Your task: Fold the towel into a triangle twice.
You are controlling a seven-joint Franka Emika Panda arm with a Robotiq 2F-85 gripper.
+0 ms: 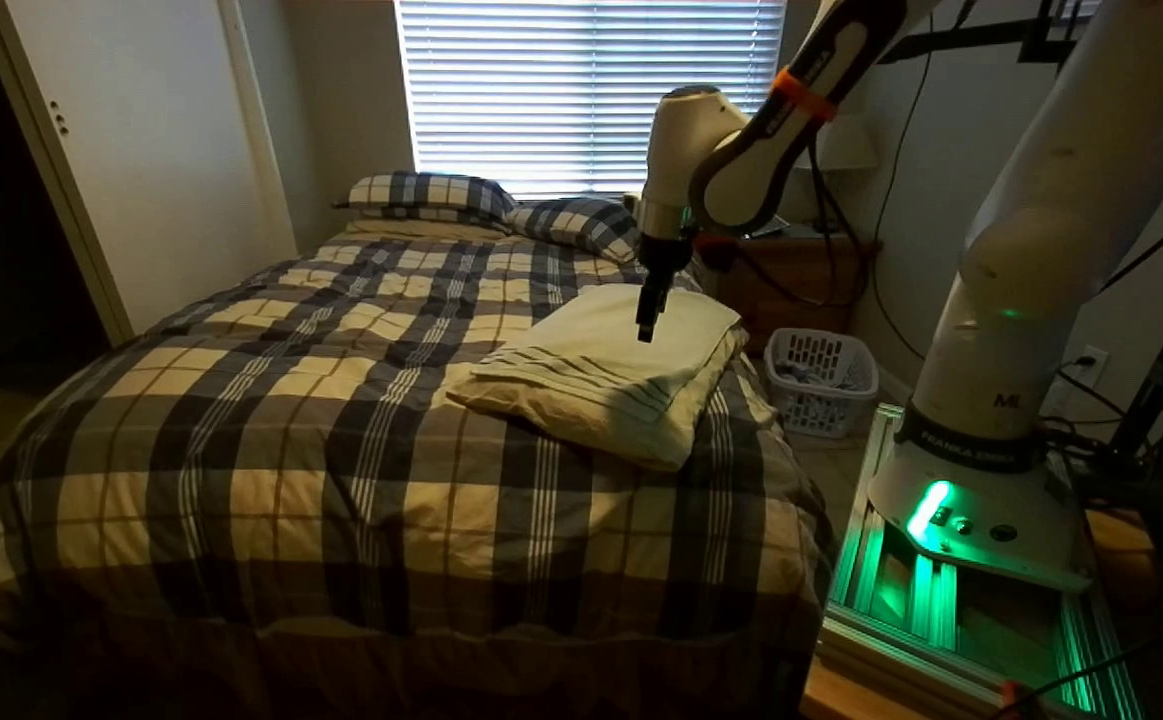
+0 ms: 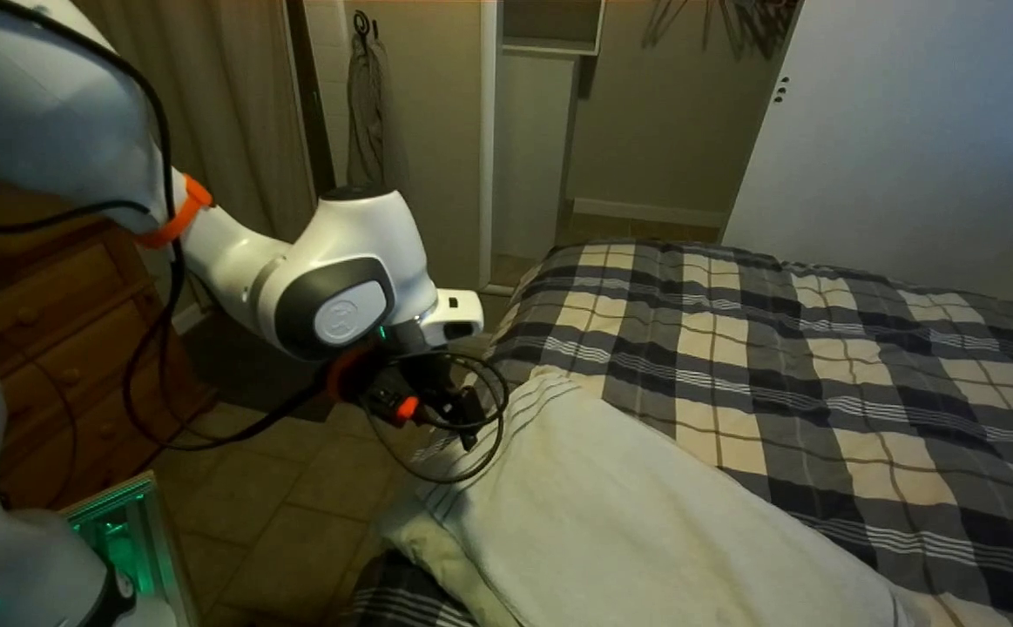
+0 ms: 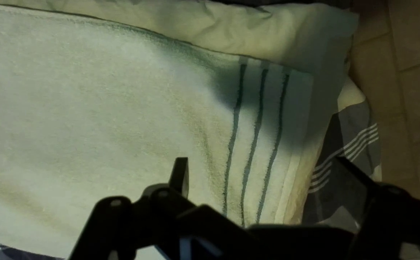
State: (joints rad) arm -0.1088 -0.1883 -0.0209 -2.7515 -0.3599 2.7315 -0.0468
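The towel (image 1: 591,325) is a pale cream cloth with several dark stripes near one end. It lies spread over a rumpled cream pillow-like layer (image 1: 541,408) near the bed's edge. The towel also shows in an exterior view (image 2: 628,505) and in the wrist view (image 3: 105,108), where its striped end and corner are at the right. The cream layer sticks out past the towel's edge (image 3: 228,29). My gripper (image 1: 646,330) points down over the towel. In the wrist view the gripper (image 3: 260,159) is open with nothing between its fingers; one finger is over the towel, the other past its striped end.
The plaid bedcover (image 1: 341,430) surrounds the towel, with plaid pillows (image 1: 431,195) at the far end. A white laundry basket (image 1: 821,400) stands on the floor beside the bed. A wooden dresser (image 2: 79,348) stands behind the arm. A loose cable (image 2: 497,435) loops round the gripper.
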